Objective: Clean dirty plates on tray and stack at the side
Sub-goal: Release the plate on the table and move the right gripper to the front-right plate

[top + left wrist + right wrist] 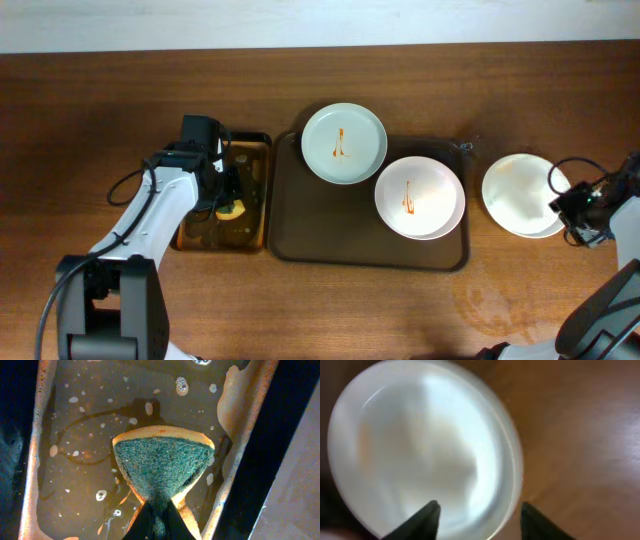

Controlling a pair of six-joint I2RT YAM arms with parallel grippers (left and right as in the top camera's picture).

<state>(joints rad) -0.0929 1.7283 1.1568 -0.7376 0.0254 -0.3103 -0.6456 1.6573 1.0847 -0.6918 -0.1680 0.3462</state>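
Observation:
Two white plates with an orange-red streak lie on the dark brown tray [300, 235]: one [343, 143] at its back left, overhanging the rim, and one [419, 196] at its right. A third white plate [520, 195] with no streak lies on the bare wood right of the tray. My right gripper [575, 208] is open at this plate's right rim. In the blurred right wrist view its fingers [480, 510] straddle the rim of the plate [420, 445]. My left gripper [228, 195] is shut on the green-yellow sponge [162, 467] over the small tray.
The narrow black tray [255, 150] with foamy amber liquid [85, 440] stands just left of the big tray. Cables run along both arms. Bare wood tabletop [320, 310] lies in front of the trays.

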